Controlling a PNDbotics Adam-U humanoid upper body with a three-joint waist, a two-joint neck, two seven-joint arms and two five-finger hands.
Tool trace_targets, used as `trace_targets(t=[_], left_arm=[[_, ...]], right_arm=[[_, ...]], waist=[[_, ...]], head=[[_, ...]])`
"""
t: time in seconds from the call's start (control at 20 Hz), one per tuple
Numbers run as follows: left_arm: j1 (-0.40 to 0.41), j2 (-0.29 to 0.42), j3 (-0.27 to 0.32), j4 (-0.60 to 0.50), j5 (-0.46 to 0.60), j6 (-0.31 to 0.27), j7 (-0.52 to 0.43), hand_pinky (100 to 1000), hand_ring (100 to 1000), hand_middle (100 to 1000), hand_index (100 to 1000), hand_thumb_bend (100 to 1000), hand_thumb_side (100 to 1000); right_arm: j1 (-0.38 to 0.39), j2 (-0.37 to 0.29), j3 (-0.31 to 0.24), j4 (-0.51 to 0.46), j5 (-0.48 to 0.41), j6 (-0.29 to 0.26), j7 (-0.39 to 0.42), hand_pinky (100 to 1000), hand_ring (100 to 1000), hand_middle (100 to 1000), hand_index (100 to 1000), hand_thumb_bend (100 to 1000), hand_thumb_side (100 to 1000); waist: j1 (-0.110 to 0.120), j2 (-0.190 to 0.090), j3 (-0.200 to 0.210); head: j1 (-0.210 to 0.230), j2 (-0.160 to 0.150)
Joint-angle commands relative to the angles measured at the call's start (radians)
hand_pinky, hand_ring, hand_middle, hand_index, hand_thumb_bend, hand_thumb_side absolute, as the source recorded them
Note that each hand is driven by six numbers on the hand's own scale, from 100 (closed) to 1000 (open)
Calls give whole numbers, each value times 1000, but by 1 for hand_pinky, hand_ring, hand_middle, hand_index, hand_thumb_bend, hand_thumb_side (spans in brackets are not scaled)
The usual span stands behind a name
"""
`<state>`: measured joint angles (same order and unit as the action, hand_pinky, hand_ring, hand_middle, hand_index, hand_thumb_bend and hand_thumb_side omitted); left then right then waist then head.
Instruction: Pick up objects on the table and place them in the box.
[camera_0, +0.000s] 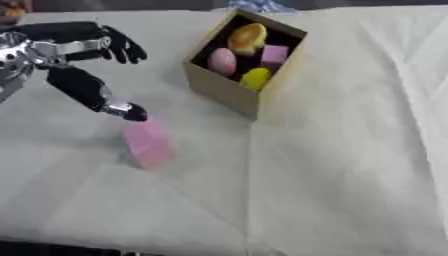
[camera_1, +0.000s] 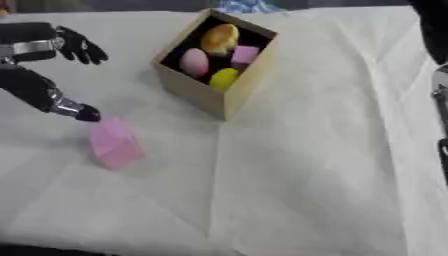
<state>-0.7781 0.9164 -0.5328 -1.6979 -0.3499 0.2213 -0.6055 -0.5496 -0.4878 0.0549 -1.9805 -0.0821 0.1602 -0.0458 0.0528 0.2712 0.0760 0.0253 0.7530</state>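
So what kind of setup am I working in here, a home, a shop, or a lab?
Probably a lab or test bench rather than a home: a table under a plain white creased cloth, one open brown cardboard box holding small coloured toy-like pieces, and a single pink block below the robot's left hand.

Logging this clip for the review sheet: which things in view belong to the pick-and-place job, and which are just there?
Belongs to the job:
- pink block on the cloth, the left hand at its top edge
- open cardboard box
- already inside: orange-yellow rounded piece, pink egg-shaped piece, small pink cube, yellow rounded piece

Just there:
- white tablecloth
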Motion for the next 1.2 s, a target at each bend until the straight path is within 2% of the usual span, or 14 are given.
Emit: trace_targets(t=[0.05, 0.25, 0.5, 1.2], left_arm=[[-10, 13, -12, 18, -43, 11, -35, 832, 815, 773, 889, 801, 612], [-27, -18, -34, 70, -90, 6, -66, 821, 801, 758, 875, 792, 577], [-54, -55, -65, 109, -56, 15, -112, 816, 797, 753, 869, 784, 516], [-58, -86, -94, 128, -101, 27, -165, 787, 759, 698, 852, 825, 587]], right_arm=[[-8, -11, -11, -20, -8, 1, -5, 906, 868, 597, 707, 100, 619], [-8, -10, -11, -20, -10, 2, -6, 906, 868, 597, 707, 100, 618], [-8, -12, -12, -20, -11, 3, -8, 906, 868, 596, 707, 100, 619], [-6, -9, -14, -20, -14, 3, -14, 906, 867, 595, 705, 100, 618]], waist=[[-1, -21, -1], [-3, -19, -5], [-5, -16, -7], [-6, -14, -8]], head=[[1, 0], [-3, -5], [-2, -7], [4, -9]])
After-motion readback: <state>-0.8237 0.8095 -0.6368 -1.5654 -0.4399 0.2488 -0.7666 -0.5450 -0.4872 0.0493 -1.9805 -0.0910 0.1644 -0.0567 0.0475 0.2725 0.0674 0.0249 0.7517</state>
